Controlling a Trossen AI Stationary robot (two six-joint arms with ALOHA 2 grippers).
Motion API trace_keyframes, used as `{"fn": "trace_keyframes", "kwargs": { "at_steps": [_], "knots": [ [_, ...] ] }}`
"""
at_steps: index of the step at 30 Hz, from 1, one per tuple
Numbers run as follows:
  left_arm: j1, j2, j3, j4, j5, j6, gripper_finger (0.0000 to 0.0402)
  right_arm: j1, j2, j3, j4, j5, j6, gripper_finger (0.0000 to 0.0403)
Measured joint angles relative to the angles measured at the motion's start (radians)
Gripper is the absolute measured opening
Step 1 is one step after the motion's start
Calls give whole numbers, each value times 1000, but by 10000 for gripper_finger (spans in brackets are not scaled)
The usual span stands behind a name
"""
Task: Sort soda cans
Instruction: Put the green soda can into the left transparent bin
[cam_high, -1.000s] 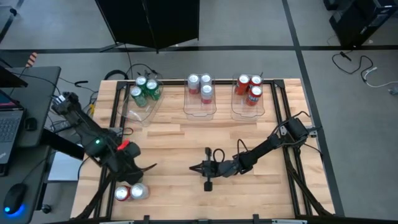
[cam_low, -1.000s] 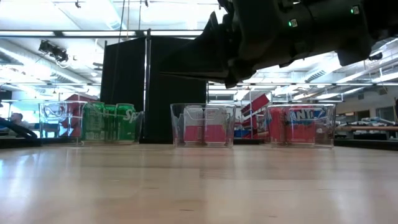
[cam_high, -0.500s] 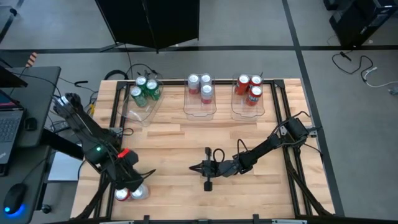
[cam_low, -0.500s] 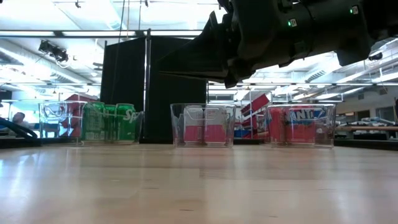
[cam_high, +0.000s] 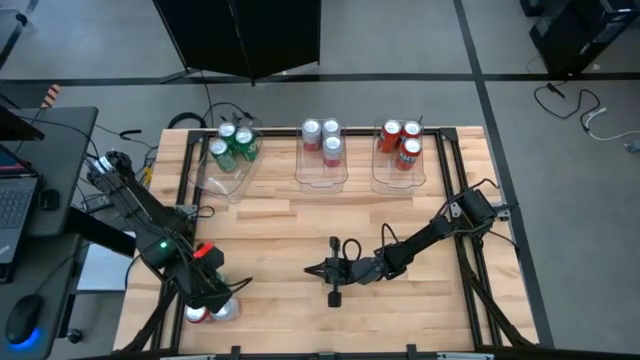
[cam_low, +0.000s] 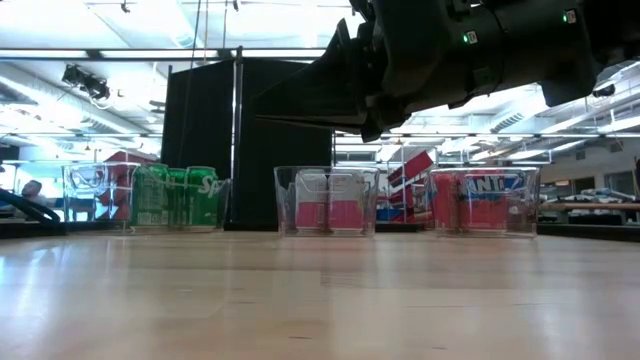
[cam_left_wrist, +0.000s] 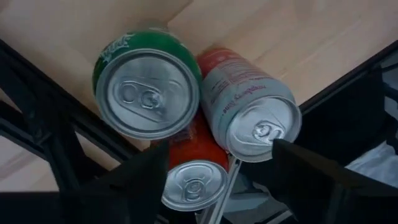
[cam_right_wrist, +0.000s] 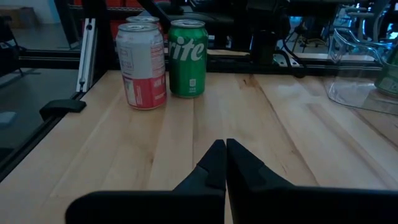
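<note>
Moving down, the left gripper (cam_left_wrist: 217, 180) has come over the red can (cam_left_wrist: 194, 177), fingers wide apart. Right gripper (cam_right_wrist: 221, 163) waits far away, pinched together.

I work in a robotics lab. My desk (cam_high: 300, 225) is a wooden top in a black metal frame (cam_high: 181, 180), standing on a grey floor (cam_high: 560, 150) with loose cables (cam_high: 585, 110). Beside it is a laptop (cam_high: 12, 205) and a mouse (cam_high: 22, 320). Behind hangs a black screen (cam_low: 240, 140), with long ceiling lights (cam_low: 130, 55) and shelves (cam_low: 400, 175).
</note>
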Motion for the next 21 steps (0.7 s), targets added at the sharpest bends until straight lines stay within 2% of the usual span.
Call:
{"fn": "trace_keyframes", "kwargs": {
  "at_steps": [7,14,21],
  "knots": [
    [0,0,0,-86,0,-2,329,0,0,0,0,-1,0,0],
    [0,0,0,-162,-80,-4,332,0,1,0,-2,-3,0,0],
    [0,12,0,-183,-105,-5,332,0,1,0,-10,-4,11,0]
  ]
}}
